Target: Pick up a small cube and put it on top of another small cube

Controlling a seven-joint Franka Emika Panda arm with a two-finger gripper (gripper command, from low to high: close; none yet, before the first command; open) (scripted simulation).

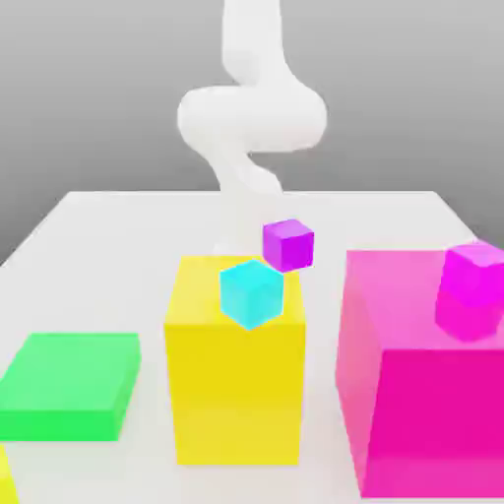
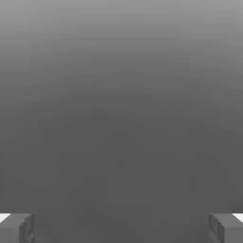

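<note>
So the purple cube (image 1: 288, 245) is showing by the big yellow block's (image 1: 236, 394) far corner, cyan cube (image 1: 251, 293) crowding it. Yellow sliver (image 1: 6, 482), exterior view's bottom left, is probably our pickup. Jaws (image 2: 121, 228) are hanging spread, empty; coming in low, they're risking bumping cyan into purple.

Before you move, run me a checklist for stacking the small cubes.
1. Gripper open: ok.
2. Nothing held: ok.
3. Cube lined up between the fingers: not ok, none there.
4. Small purple cube free on top: ok.
5. Purple cube's support: cannot tell whether the large yellow block bears it.
6. Small yellow cube located: cannot tell; a cut-off yellow piece sits at the exterior view's lower left.
</note>
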